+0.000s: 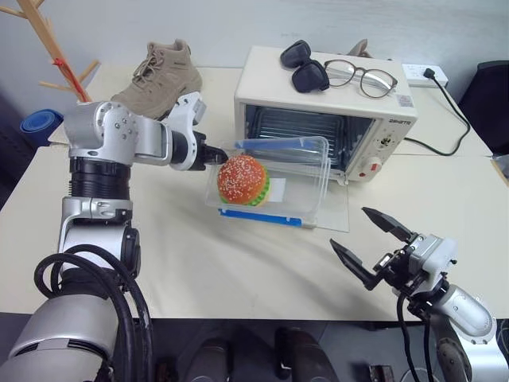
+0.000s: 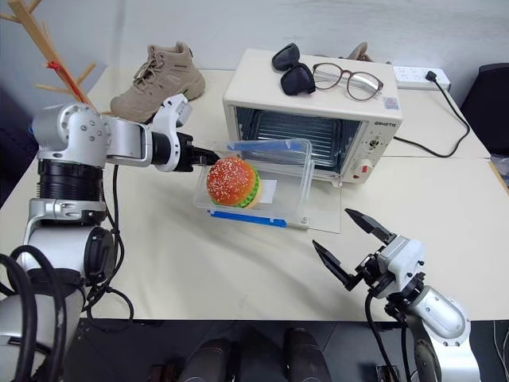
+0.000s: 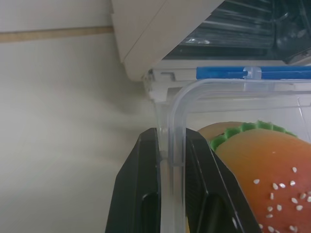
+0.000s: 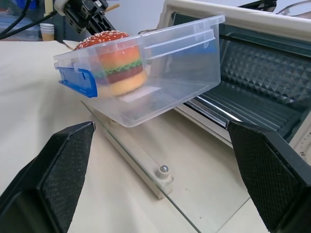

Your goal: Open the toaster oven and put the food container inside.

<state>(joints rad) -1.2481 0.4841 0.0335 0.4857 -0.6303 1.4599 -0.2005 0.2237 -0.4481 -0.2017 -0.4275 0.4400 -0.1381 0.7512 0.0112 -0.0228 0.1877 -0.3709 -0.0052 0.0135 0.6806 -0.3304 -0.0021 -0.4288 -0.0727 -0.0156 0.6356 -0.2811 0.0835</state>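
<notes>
Left eye view: cream table (image 1: pixel 238 278), grey wall (image 1: pixel 238 24).

Even, diffuse indoor light falls over the pale table (image 1: pixel 238 270), with soft, faint shadows. The head views are sharp throughout. In the left wrist view the near fingers (image 3: pixel 141 194) and container wall (image 3: pixel 176 126) are soft and blurred. Mild glare marks the clear food container (image 4: pixel 184 63).

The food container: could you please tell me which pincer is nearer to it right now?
Left. The left pincer is shut on the food container wall, holding it above the open oven door. The right pincer is open, apart from it, nearer the table's front edge.
</notes>
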